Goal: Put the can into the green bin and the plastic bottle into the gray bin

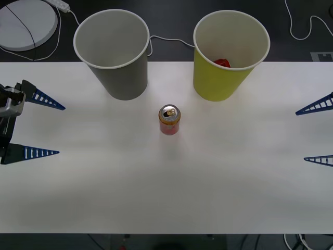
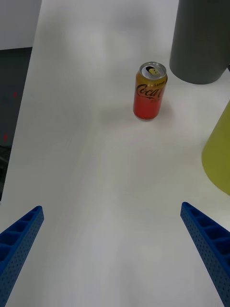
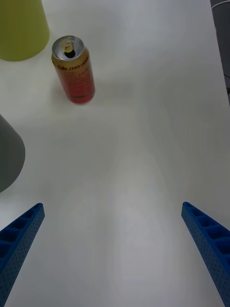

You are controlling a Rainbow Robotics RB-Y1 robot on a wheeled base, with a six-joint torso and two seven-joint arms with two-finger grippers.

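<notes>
Your can (image 1: 169,120) stood upright at centre frame on the counter (image 1: 166,187), unbinned below the green bin (image 1: 229,78) and gray bin (image 1: 119,73); both grippers, left gripper (image 1: 44,126) and right gripper (image 1: 317,133), waited spread apart at the edges.

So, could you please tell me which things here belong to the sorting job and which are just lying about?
Job:
can, upright on the table
green bin, something red inside
gray bin
left gripper and right gripper, fingers open

Lying about:
white round disc
white cables

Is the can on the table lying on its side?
No, the can stands upright on the white table, its silver pull-tab top facing up, in front of the gray bin and the green bin.
</notes>
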